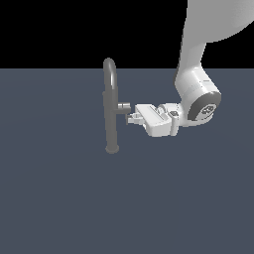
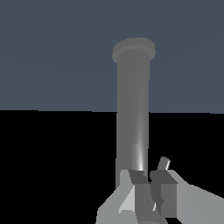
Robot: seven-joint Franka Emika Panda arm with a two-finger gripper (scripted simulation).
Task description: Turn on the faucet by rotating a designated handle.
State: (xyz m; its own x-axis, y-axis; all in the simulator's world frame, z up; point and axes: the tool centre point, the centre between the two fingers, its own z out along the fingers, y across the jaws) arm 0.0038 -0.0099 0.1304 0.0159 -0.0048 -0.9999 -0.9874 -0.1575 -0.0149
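Observation:
The faucet [image 1: 111, 114] is a tall grey column on a round base with an arched spout on top, standing on the floor. The handle [image 1: 124, 106] is a short grey stub that juts from the column toward the exterior view's right. My gripper [image 1: 131, 118] reaches in from that side, with its fingertips just below the stub and close to the column. In the wrist view the faucet column [image 2: 133, 109] runs straight ahead of the gripper [image 2: 149, 186]. The fingers [image 2: 131, 181] are nearly together. A thin rod lever [image 2: 164, 163] pokes out beside one finger.
The white robot arm [image 1: 196, 94] comes down from the exterior view's upper right. A flat dark blue-grey floor [image 1: 59, 198] surrounds the faucet. Nothing else shows.

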